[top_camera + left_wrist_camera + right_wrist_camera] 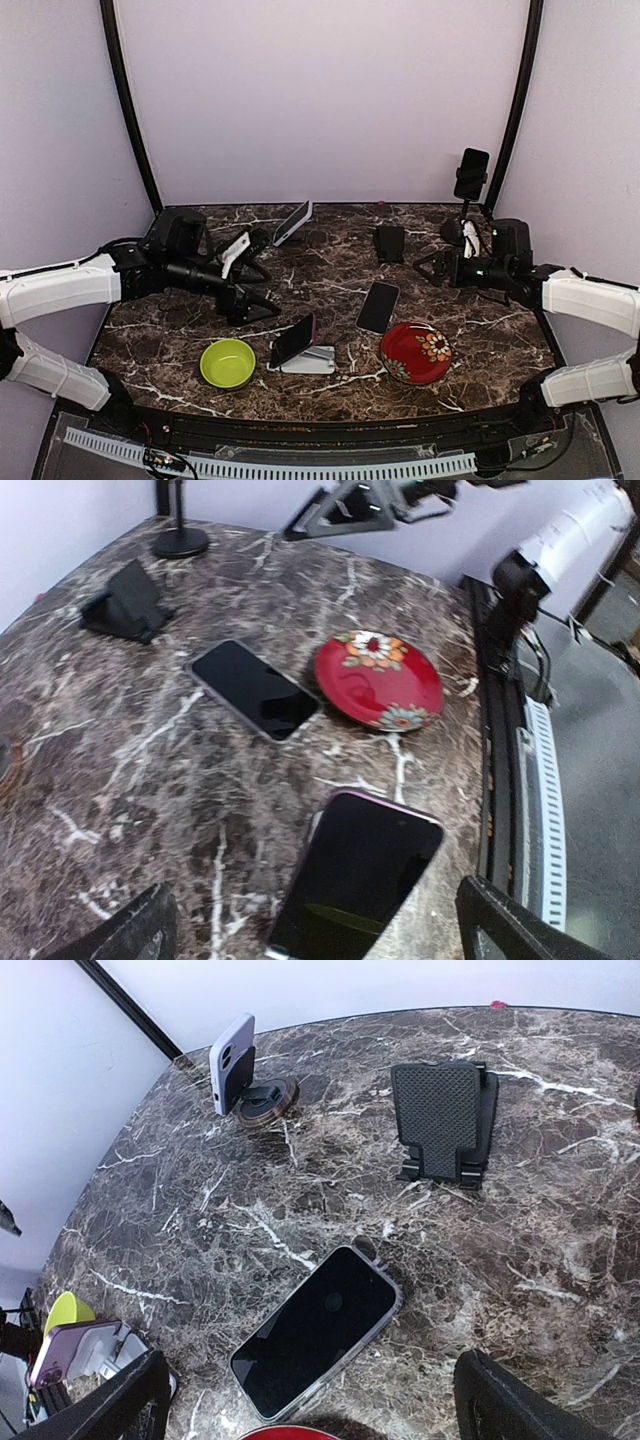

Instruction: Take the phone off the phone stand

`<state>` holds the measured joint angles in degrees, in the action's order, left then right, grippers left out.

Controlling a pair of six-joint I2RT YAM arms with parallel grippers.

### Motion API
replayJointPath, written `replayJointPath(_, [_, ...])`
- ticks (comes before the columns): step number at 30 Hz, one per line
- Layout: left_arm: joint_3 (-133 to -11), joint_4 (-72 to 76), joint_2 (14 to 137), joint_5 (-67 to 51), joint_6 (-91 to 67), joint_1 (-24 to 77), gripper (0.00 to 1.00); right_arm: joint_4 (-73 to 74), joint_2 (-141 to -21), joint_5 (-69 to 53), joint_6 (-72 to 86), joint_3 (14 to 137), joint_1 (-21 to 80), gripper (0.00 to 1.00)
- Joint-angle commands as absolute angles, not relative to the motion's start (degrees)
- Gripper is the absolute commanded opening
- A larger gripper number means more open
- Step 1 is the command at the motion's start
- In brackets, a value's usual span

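A purple-edged phone leans, screen up, on a white stand at the front middle of the marble table. In the left wrist view the phone lies between and just ahead of my two fingertips. My left gripper is open and empty, just left of and behind the phone, not touching it. My right gripper is open and empty at the right. It hovers behind a clear-cased phone lying flat, which also shows in the right wrist view.
A red flowered plate and a green bowl flank the white stand. An empty black stand sits mid-back. A phone on a round stand is at the back. A phone on a tall pole mount is at the back right.
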<state>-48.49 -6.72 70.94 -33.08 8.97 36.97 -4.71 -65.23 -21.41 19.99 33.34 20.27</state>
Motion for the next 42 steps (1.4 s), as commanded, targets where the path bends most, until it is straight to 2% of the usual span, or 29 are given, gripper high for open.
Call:
replayJointPath(1, [-45.93,-7.47,69.44,-34.42,18.01,43.42,0.99,-8.37,-65.71,-24.11,19.83,33.48,20.57,0.99])
replayJointPath(11, [-45.55,-5.35,72.43,-36.54,20.76,48.14,0.99,-8.13,-63.72,-23.74,20.46,31.98,20.59,0.99])
replayJointPath(28, [-47.29,-4.67,79.97,-31.9,22.85,48.25,0.99,-8.58,-61.65,-22.06,21.62,30.63,20.61,0.99])
replayJointPath(42, [-50.2,-7.17,85.47,-33.48,24.9,48.25,0.99,-8.09,-62.21,-20.13,21.64,30.44,20.59,0.99])
